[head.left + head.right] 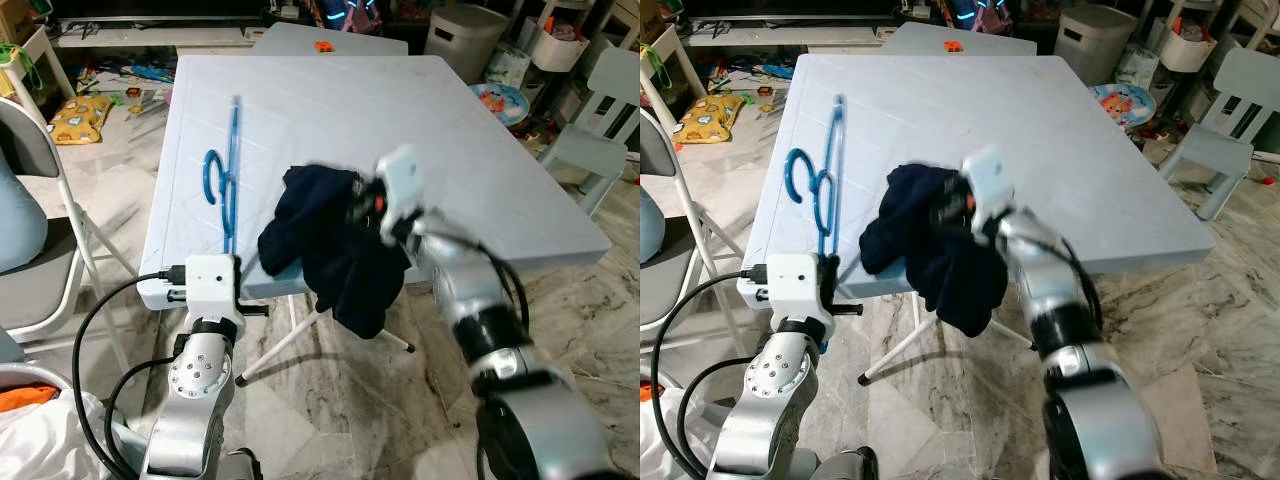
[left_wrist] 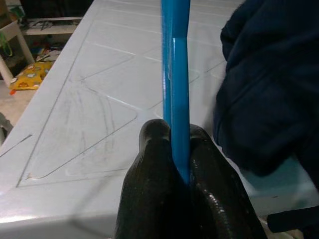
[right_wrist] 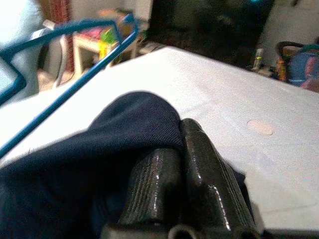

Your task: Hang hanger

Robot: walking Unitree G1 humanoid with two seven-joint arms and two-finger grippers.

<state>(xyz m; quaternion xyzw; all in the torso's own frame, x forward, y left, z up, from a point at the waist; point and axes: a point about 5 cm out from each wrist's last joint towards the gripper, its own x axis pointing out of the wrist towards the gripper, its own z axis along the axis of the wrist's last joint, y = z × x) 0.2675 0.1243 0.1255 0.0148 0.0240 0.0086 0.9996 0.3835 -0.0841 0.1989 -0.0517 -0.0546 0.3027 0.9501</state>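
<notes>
One blue hanger [image 1: 226,175] and one dark garment [image 1: 330,240], each pincer-gripped.

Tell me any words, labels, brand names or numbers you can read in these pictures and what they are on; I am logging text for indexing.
None: no text can be read in any view.
The blue hanger held by the left hand, the dark garment gripped by the right hand, and the white table bear no visible markings.
The background clutter is too small and blurred to read.

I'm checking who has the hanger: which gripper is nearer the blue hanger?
Left. The left gripper is shut on the blue hanger at the table's near edge; the right gripper pinches the dark garment beside it.
</notes>
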